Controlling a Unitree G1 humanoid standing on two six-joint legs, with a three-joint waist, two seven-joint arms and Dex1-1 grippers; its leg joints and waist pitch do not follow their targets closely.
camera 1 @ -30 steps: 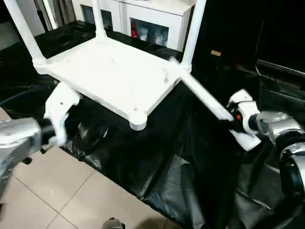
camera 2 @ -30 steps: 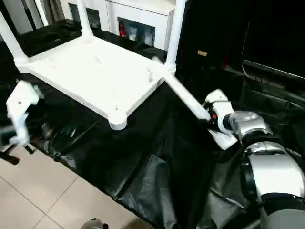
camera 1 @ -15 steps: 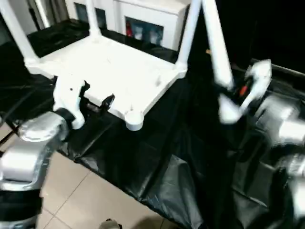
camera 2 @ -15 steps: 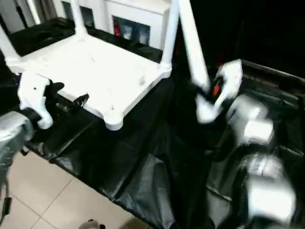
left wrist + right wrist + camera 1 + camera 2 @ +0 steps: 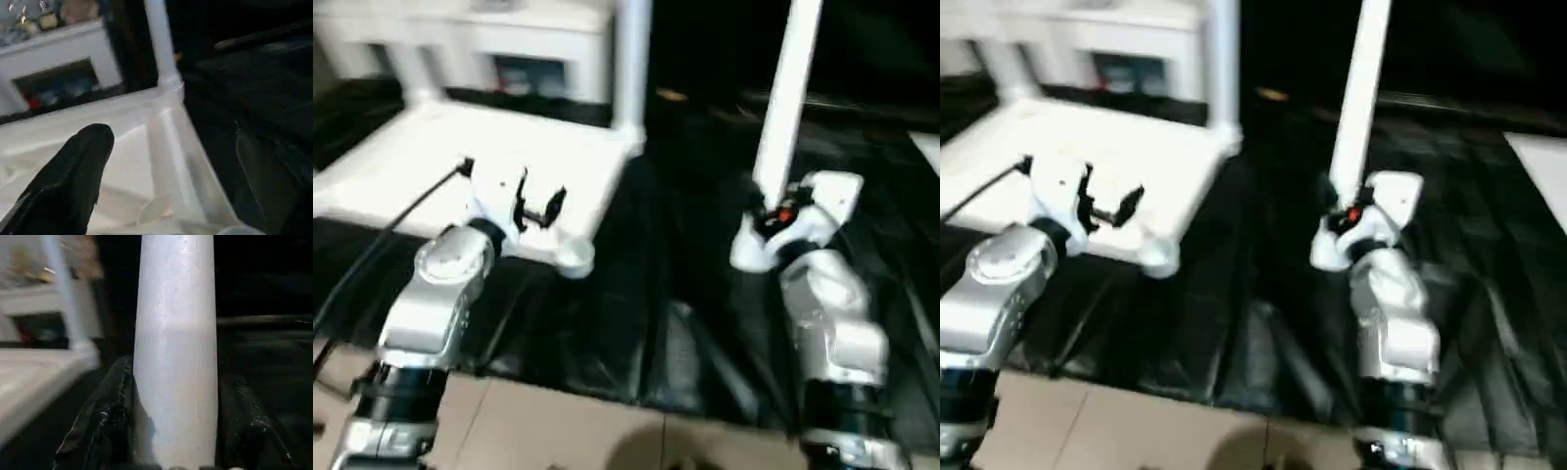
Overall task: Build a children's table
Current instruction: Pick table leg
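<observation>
The children's table's white tabletop (image 5: 431, 162) lies upside down on black sheeting, ribbed underside (image 5: 146, 142) up. One white leg (image 5: 631, 69) stands in its far right corner socket, and the near corner socket (image 5: 576, 257) is empty. My left gripper (image 5: 538, 201) hovers open over the tabletop just behind that empty socket, its black fingers (image 5: 73, 181) spread wide with nothing between them. To the right of the tabletop, my right gripper (image 5: 766, 211) is shut on a loose white leg (image 5: 785, 98), holding it upright. That leg (image 5: 176, 357) sits between the two fingers (image 5: 102, 421).
Black plastic sheeting (image 5: 685, 294) covers the work surface, with tiled floor (image 5: 558, 431) along its near edge. A white cabinet (image 5: 509, 49) with glass doors stands behind the tabletop. A black cable (image 5: 382, 245) runs along my left forearm.
My right gripper has swung the loose leg from a low slant up to vertical. The left gripper has moved across from beside the table's edge to above the tabletop's near corner. The camera has also shifted.
</observation>
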